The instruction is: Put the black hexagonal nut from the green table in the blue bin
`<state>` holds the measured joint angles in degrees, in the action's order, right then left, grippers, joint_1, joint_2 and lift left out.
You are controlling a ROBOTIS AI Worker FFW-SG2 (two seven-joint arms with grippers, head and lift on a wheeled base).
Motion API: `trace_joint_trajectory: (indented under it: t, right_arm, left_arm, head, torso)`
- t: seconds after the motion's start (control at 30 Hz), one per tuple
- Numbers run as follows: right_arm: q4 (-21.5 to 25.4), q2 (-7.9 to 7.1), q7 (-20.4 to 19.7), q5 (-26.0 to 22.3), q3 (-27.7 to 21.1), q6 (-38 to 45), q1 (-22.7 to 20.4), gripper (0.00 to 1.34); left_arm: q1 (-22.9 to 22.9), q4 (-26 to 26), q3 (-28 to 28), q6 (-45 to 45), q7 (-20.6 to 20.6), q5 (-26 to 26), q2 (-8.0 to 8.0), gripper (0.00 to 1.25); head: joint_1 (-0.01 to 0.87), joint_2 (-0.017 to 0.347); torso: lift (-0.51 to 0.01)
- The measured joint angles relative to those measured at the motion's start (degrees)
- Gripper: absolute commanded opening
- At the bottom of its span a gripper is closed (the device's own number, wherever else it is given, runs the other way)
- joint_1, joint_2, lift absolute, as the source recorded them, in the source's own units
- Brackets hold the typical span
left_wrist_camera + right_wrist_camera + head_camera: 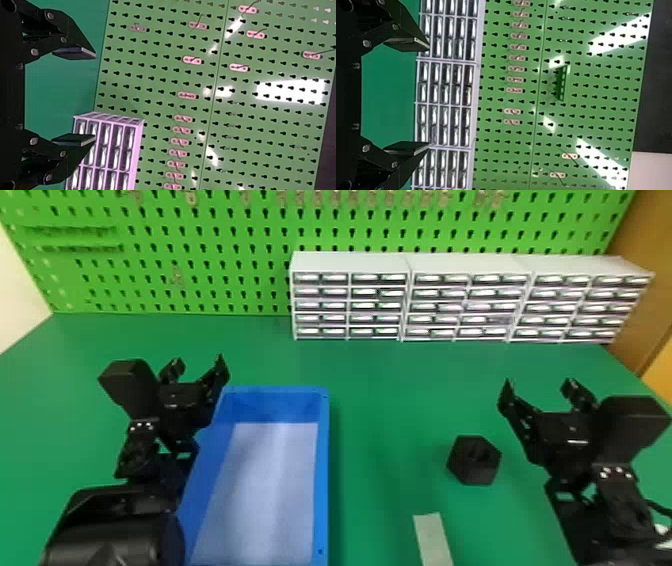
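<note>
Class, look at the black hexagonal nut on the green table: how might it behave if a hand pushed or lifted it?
The nut looks thick and solid-walled, so it would probably keep its shape when squeezed. Its flat sides suggest it would slide rather than roll. Lying with its hole facing up, it seems squat, so tipping looks unlikely.

On the green table [385,390], the black hexagonal nut [472,474] lies between the blue bin [321,480] and the right gripper [538,386], whose fingers stand apart. The left gripper [199,365], also open, is by the bin's far left corner; whether it touches the rim is hard to tell. A pale strip [433,540] lies nearer than the nut. Drawer cabinets [350,263] stand before a green pegboard [200,260].
</note>
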<state>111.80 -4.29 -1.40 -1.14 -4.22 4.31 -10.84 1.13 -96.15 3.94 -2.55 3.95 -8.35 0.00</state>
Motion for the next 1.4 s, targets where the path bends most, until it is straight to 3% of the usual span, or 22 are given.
trace_joint_trajectory:
  t: [0.97, 1.4]
  right_arm:
    - [0.2, -0.03, 0.0, -0.8, -0.2, 0.3, -0.3, 0.94]
    - [4.2, -0.46, 0.0, -0.3, -0.5, 6.5, 1.0, 0.94]
  left_arm:
    - [-0.1, 0.0, -0.2, 0.0, 0.0, 0.4, 0.0, 0.74]
    - [-0.1, 0.0, -0.2, 0.0, 0.0, 0.7, 0.0, 0.74]
  head:
    - [0.686, 0.051]
    - [0.686, 0.051]
  torso:
    - [-0.097]
    - [-0.097]
